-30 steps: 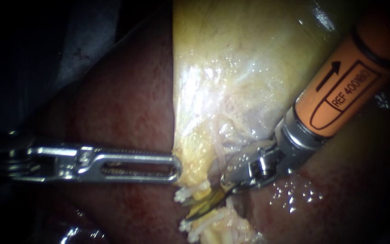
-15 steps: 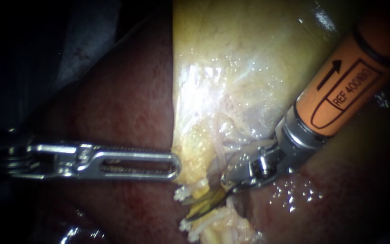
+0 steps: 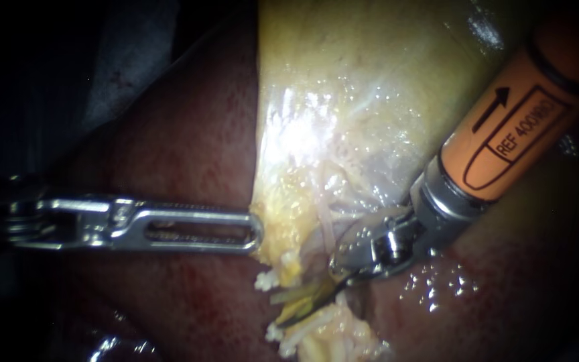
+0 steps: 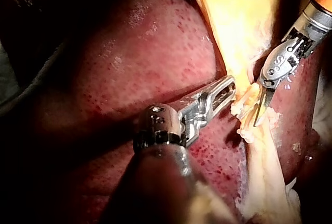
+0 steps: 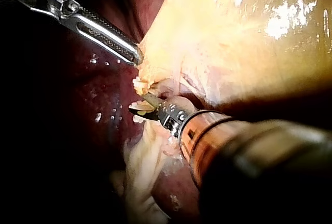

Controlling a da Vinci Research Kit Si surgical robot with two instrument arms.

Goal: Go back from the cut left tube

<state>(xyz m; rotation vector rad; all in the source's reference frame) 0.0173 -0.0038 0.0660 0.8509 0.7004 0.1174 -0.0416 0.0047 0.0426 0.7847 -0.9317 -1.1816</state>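
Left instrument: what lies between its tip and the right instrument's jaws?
The frayed yellow edge of the gallbladder and a white stub below it fill that stretch; the endoscope view shows it.

The dark red liver [image 3: 189,147] serves as the bed here; the pale yellow gallbladder [image 3: 370,80] lies on it, wet and glistening. Frayed whitish tissue [image 3: 316,335] trails over the liver below the gallbladder.

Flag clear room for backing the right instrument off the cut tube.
Free: bare liver above the left instrument, and liver beside the right instrument's shaft, along its way out. Crowded: the cut tube ends and the gallbladder edge that the left instrument holds, right at the right instrument's open blades.
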